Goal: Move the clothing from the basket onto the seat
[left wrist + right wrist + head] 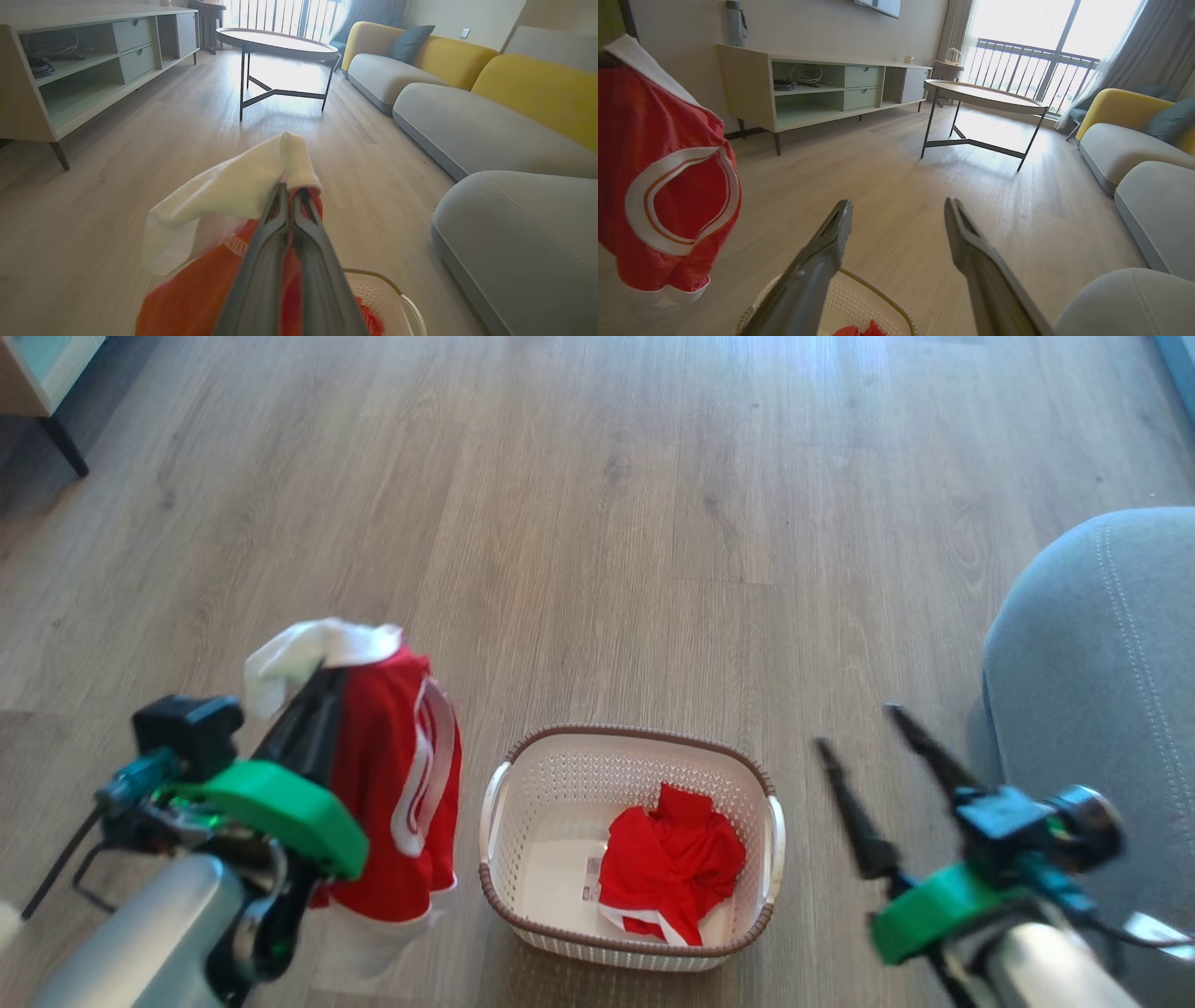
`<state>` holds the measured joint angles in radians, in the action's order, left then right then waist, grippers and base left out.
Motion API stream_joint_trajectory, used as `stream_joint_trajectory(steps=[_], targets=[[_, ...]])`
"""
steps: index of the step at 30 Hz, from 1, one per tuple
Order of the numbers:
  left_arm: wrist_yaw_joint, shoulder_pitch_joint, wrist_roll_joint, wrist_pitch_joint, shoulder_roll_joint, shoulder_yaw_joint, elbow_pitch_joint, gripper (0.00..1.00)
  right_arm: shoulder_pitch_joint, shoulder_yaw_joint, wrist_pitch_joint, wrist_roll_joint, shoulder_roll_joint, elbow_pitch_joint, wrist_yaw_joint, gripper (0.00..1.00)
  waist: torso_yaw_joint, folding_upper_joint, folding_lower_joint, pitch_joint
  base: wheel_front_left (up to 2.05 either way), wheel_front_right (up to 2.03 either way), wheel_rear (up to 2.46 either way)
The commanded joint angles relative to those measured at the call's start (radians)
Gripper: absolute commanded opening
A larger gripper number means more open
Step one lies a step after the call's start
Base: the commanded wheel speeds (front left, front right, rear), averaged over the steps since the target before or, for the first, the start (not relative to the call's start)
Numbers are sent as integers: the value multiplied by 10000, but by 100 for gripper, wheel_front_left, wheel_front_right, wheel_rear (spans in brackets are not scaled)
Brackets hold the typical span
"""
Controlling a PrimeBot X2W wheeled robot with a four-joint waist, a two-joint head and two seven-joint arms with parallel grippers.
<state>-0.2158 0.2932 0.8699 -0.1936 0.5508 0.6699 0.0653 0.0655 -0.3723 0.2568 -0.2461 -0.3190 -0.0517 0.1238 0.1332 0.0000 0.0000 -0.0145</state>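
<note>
Red hanging garment (392, 775): pinched at its top edge, drops straight below the left jaws, long axis vertical; hem looks clear of the floor (607, 523).
White cloth (308, 649): caught in the same pinch, draped over and beyond the left jaws' tips.
Left jaws: pressed together on the red hanging garment and the white cloth; fabric bunches at the tips.
Right jaws: spread wide, nothing between them, tips pointing forward over bare floor.
Basket (523, 803): on the floor, just right of the left jaws' load, left of and below the right jaws.
Crumpled red garment (672, 859): lies in the basket's right half, nearer the right jaws than the left ones.
Seat (1102, 691): grey cushion, close beside the right jaws on their right; well apart from the left jaws, with basket and right arm (1036, 952) between.
Deciding relation: seat lies to the right of the loaded left jaws, across the whole basket; the load must cross sideways, not forward.
Nearer arm: right arm for both seat and basket contents, yet it carries nothing.
Step, as judged: carry-over of the held pieces; release not yet done.
Watch for: dangling hem snagging the basket rim or brushing the right jaws on the way across.
</note>
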Motion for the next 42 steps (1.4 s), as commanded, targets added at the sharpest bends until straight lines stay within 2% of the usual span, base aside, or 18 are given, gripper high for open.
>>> stream_joint_trajectory(steps=[1, 5, 6, 14, 24, 32, 33, 34, 35, 36, 41, 42], targets=[[42, 859, -129, 31, 143, -398, -464, 0, 599, -483, 49, -12, -181, 265, 69, 100, -31, 0, 0, -12, 0, 0, 0], [136, 1207, -316, 333, -184, 37, -861, 0, 1612, -2039, 49, -181, -105, 17, 69, 100, -107, 0, 0, -24, 0, 0, 0], [182, 1371, -406, 470, -394, 271, -982, 0, 2143, -2748, 49, -296, -35, -137, 69, 100, -122, 0, 0, -31, 0, 0, 0], [382, 1829, -658, 760, -1306, 1095, -1033, 0, 3542, -4292, 49, -729, 132, -493, 69, 100, -62, 0, 0, -5, 0, 0, 0], [755, 2320, -1068, 1013, -2473, 2252, -1178, 0, 4247, -4779, 49, -1070, -2, -790, 69, 100, -11, 0, 0, 142, 0, 0, 0], [906, 2472, -1151, 1294, -2809, 2758, -1449, 0, 4140, -4711, 49, -1285, -1, -1198, 69, 100, -112, 0, 0, 160, 0, 0, 0], [914, 2471, -1133, 1327, -2820, 2785, -1486, 0, 4123, -4731, 49, -1340, 6, -1262, 69, 75, -119, 0, 0, 165, 0, 0, 0], [929, 2474, -1126, 1359, -2823, 2818, -1521, 0, 4126, -4756, 49, -1379, 14, -1304, 69, 37, -127, 0, 0, 171, 0, 0, 0], [952, 2469, -1106, 1392, -2830, 2853, -1550, 0, 4126, -4760, 49, -1427, 26, -1343, 69, 11, -135, 0, 0, 174, 0, 0, 0], [969, 2459, -1078, 1415, -2842, 2877, -1574, 0, 4118, -4767, 49, -1502, 34, -1397, 69, 0, -139, 0, 0, 180, 0, 0, 0], [998, 2416, -1023, 1415, -2849, 2929, -1584, 0, 4136, -4722, 49, -1790, 11, -1536, 69, 0, -178, 0, 0, 218, 0, 0, 0], [998, 2404, -1030, 1381, -2834, 2921, -1554, 20, 4137, -4683, 49, -1837, -8, -1548, 69, 0, -199, 0, 0, 227, 0, 0, 0]])
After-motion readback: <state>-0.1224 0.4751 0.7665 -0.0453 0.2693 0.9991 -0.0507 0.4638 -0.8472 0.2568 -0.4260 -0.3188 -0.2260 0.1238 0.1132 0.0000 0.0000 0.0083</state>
